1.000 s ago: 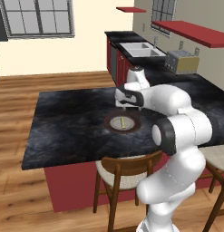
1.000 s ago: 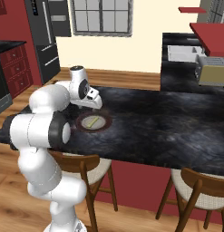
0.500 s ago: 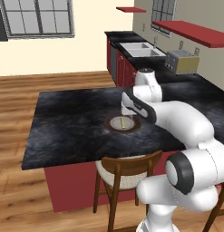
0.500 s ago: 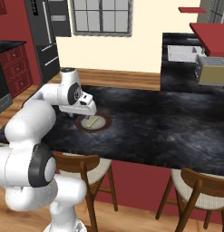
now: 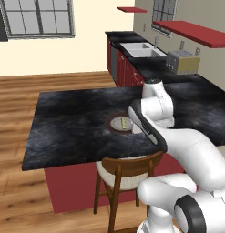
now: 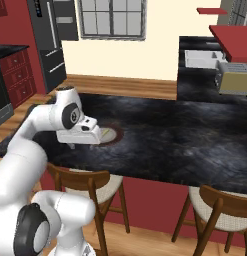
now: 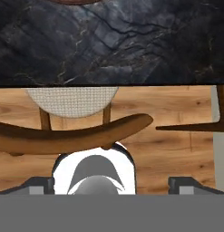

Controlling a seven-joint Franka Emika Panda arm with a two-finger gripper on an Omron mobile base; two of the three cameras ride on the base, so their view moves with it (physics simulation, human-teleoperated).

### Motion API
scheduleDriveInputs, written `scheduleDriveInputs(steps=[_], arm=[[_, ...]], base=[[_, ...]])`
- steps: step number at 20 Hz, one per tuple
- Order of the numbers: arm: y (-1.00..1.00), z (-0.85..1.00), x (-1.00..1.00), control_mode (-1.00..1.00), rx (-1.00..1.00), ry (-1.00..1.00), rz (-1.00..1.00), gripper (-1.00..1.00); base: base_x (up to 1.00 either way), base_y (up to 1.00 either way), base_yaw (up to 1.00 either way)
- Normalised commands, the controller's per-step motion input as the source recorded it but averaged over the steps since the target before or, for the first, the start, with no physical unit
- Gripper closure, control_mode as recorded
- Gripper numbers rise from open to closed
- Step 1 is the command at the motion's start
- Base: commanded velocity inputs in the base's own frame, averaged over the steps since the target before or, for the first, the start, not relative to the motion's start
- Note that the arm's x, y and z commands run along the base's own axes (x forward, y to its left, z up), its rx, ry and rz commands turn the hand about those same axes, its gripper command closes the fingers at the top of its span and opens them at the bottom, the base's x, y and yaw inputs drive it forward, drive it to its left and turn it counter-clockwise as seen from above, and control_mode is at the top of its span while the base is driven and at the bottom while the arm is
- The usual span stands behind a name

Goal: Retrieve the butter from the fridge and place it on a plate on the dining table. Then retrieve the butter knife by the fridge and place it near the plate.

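Observation:
The butter point(image 5: 124, 123), a small yellow stick, lies on the brown-rimmed plate point(image 5: 111, 124) in the middle of the dining table point(image 5: 73, 123). In the right base view the plate point(image 6: 115, 133) is partly hidden behind my hand. My gripper point(image 6: 74, 144) hangs open just on the near side of the plate, over the table's front edge, with nothing in it. In the hand view its fingertips point(image 7: 41, 185) stand wide apart above a chair and the wood floor. The fridge point(image 6: 52, 42) stands far off at the back left. The butter knife is out of view.
Wooden chairs with pale seats are tucked under the table's near side point(image 5: 125, 170) point(image 6: 90, 182) point(image 6: 220, 210). A counter with a sink point(image 5: 141, 49) and a toaster point(image 5: 182, 63) runs along the right wall. Red cabinets point(image 6: 15, 75) stand beside the fridge.
My arm has drawn back from over the plate toward the table's near edge and folded closer to the base. The butter stays on the plate; the jaws stay open.

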Motion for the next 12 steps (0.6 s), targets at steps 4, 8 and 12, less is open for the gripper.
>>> scheduleDriveInputs(steps=[4, 8, 12], arm=[[-0.25, 0.01, -0.37, -1.00, 0.25, 0.08, -0.02, -1.00], [-0.04, 0.57, -0.35, -1.00, 0.24, 0.07, -0.04, -1.00], [0.00, 0.18, -0.16, -1.00, -0.10, 0.08, -0.05, -1.00]], base=[[0.00, 0.00, 0.00], [0.00, 0.00, 0.00], [0.00, 0.00, 0.00]])
